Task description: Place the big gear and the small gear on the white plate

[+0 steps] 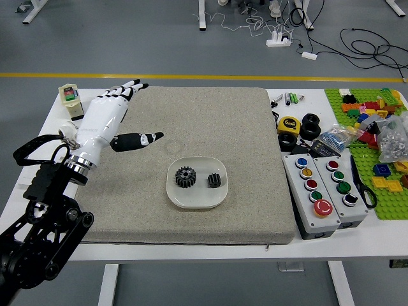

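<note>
Two gears, one white plate, two button boxes, one tape measure, one robot hand

Left hand open, thumb wide

The black left arm slants up from the lower-left corner to a silvery wrist; beyond it the white hand points forward, fingers extended, dark thumb stuck out rightward

A "5" on the yellow tape measure — other print too small.
</note>
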Controlling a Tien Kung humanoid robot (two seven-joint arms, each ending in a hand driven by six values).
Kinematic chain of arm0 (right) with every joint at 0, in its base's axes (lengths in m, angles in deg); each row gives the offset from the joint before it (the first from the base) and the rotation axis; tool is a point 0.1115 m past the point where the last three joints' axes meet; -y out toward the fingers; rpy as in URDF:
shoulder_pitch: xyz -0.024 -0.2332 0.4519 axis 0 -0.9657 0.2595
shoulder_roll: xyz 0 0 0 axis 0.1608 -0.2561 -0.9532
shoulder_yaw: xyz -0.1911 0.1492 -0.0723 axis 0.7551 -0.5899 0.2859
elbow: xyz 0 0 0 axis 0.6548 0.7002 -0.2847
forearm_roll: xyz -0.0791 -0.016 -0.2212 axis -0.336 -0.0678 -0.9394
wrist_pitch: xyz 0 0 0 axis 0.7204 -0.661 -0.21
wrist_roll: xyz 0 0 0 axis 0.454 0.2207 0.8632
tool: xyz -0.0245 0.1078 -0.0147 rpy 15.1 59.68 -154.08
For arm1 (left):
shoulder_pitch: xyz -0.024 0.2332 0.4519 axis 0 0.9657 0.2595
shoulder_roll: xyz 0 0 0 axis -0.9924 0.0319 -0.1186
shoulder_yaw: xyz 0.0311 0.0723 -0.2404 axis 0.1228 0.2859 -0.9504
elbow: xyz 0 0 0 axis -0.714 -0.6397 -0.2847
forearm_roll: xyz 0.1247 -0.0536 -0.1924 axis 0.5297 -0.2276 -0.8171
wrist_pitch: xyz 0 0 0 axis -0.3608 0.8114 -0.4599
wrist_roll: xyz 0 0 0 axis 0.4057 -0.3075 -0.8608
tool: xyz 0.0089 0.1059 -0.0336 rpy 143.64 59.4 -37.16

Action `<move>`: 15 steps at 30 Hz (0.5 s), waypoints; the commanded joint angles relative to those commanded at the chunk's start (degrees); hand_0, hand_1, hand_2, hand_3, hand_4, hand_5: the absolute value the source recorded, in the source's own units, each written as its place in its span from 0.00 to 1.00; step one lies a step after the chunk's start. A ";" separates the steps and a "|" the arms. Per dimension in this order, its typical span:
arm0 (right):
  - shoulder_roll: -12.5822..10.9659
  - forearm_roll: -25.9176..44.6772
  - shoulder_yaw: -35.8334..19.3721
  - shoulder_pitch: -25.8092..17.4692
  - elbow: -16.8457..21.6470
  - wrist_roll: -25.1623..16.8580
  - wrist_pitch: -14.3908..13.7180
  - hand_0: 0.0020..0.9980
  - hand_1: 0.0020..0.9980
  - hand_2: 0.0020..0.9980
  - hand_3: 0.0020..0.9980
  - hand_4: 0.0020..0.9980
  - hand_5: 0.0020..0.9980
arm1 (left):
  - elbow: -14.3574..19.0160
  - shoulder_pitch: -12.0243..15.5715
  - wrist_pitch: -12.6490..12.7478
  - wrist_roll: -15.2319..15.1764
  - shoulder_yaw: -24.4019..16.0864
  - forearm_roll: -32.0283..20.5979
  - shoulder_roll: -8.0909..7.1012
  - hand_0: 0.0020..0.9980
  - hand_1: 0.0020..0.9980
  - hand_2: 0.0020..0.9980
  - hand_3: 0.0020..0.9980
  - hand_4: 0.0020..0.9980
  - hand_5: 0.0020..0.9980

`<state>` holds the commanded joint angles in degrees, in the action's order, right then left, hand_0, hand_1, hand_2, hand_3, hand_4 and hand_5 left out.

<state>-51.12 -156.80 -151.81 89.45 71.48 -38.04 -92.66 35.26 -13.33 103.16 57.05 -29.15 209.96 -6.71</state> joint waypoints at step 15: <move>0.05 -1.00 -0.57 0.25 0.00 0.07 0.16 0.66 0.67 0.75 0.56 0.76 0.61 | 3.32 6.70 -14.80 -1.80 -15.26 -36.04 1.12 0.81 0.81 0.93 0.83 0.85 0.91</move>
<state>-51.07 -157.79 -152.38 89.70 71.48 -37.96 -92.50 38.57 -6.63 88.36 55.24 -44.41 173.91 -5.59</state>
